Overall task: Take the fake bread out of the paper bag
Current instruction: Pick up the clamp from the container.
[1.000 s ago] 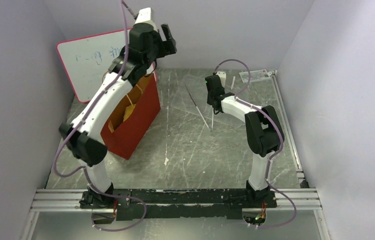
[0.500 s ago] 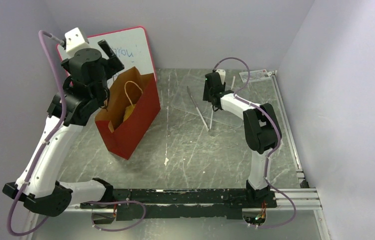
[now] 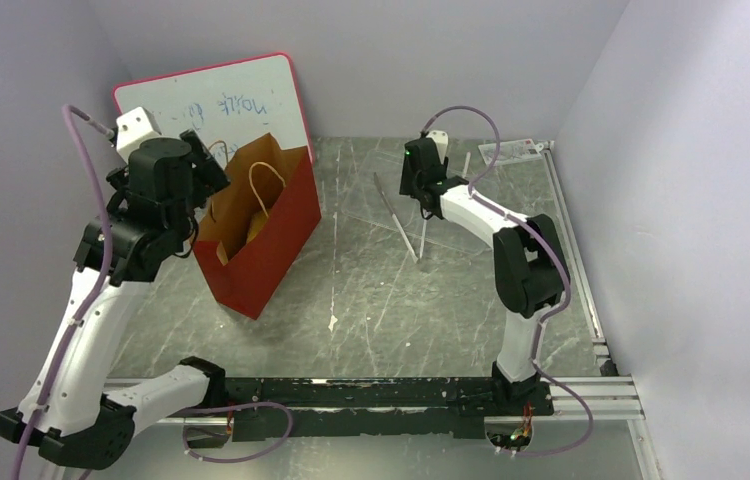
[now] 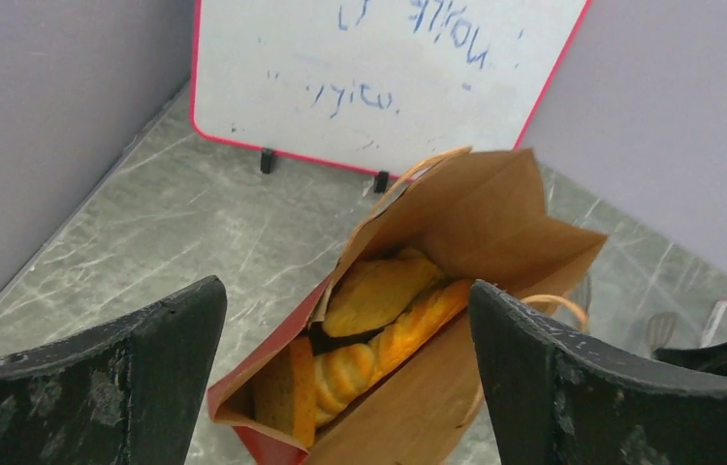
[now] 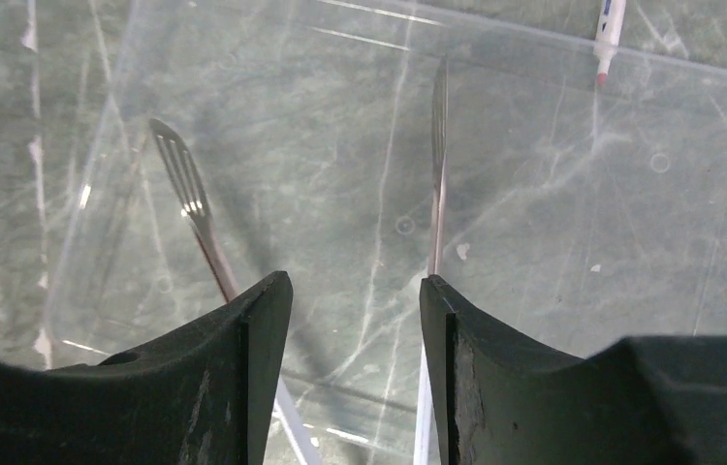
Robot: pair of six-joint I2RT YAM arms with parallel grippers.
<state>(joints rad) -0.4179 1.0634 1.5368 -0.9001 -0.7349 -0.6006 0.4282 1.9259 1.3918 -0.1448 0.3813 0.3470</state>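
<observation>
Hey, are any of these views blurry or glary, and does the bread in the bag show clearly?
Top external: evenly lit, no glare, the paper bag sharp. Left wrist: the fake bread well lit and clear, writing on the whiteboard soft. Right wrist: white glare streaks on the clear sheet around the cutlery.

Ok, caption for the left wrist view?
Open left end effector aimed at red paper bag, golden toy bread loaves inside, red-framed whiteboard behind.

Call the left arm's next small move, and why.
Probably lower the left pincer into the paper bag toward the fake bread: it hangs open above the bag's mouth, with loaves showing inside and nothing gripped.
</observation>
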